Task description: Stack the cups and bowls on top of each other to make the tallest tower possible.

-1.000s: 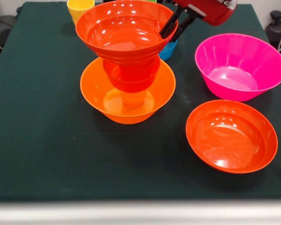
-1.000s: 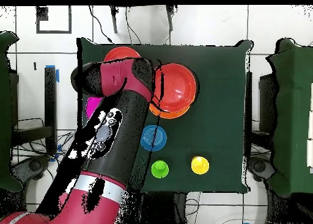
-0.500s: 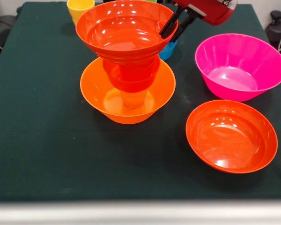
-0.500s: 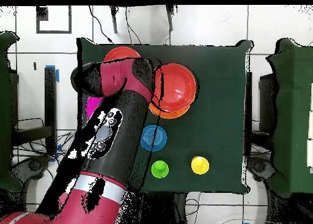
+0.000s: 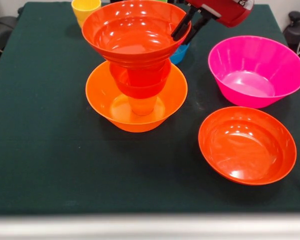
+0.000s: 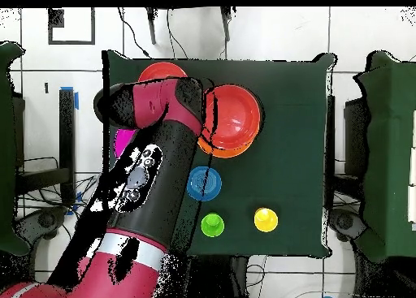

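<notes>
We see the tower (image 5: 136,75) standing mid-table: a large glossy orange plastic bowl (image 5: 106,105) at the base, a cup and small bowl inside, a wide red-orange bowl (image 5: 135,32) crowning it. The big magenta-pink bowl (image 5: 256,70) and second wide red-orange bowl (image 5: 247,145) wait unstacked, then the small blue bowl (image 6: 203,183), green cup (image 6: 212,224), yellow cup (image 6: 266,219). The gripper (image 5: 187,27) pinches the crown's rim, fingers narrowly parted around it.
</notes>
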Controlling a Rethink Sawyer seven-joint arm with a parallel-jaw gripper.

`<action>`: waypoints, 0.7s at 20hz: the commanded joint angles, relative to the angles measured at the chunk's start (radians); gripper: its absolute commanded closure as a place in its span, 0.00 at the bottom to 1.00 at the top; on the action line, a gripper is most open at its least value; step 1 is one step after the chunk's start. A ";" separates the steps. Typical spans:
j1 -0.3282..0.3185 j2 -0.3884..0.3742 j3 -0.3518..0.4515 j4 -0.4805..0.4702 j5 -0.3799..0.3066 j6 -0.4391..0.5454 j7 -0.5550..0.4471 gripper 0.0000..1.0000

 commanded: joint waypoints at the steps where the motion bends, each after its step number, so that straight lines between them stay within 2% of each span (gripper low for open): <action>1: 0.001 -0.020 0.083 0.056 0.027 0.051 0.159 1.00; 14: 0.002 -0.012 0.080 0.061 0.034 0.038 0.154 1.00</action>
